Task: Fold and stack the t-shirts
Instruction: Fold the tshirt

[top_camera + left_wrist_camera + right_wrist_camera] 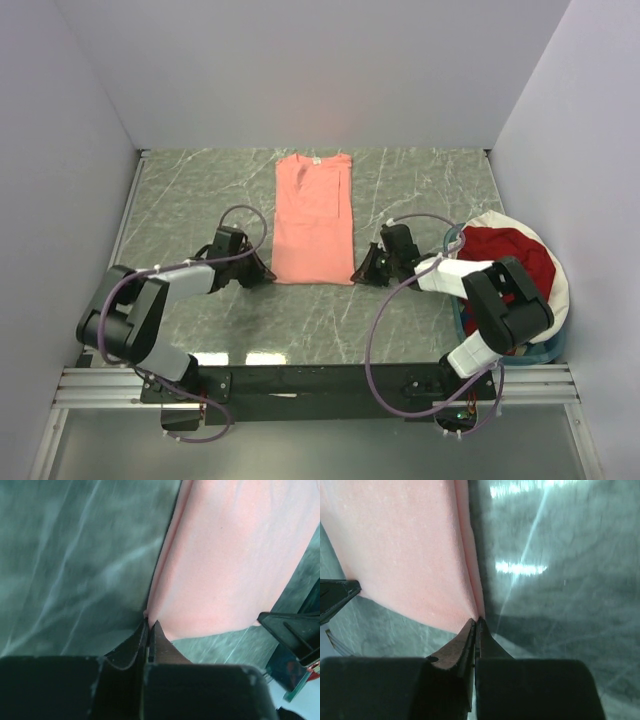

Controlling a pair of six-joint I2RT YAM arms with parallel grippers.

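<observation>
1. Table (420,190): the salmon-pink t-shirt (313,215) lies flat mid-table as a long narrow strip. Its collar points to the far edge and its hem to the near edge.
2. Basket (562,290), at the right near corner: it holds the dark red t-shirt (510,250), heaped and unfolded.
3. Left tool (149,624): jaws closed, pinching the hem's left corner. Right tool (476,622): jaws closed, pinching the hem's right corner.
4. Step, as judged: the pink shirt is being pulled toward the near edge, before the cross-fold. The next move calls for moving both corners together, kept level, drawing them toward the near edge, so that the whole shirt slides nearer, still flat.
</observation>
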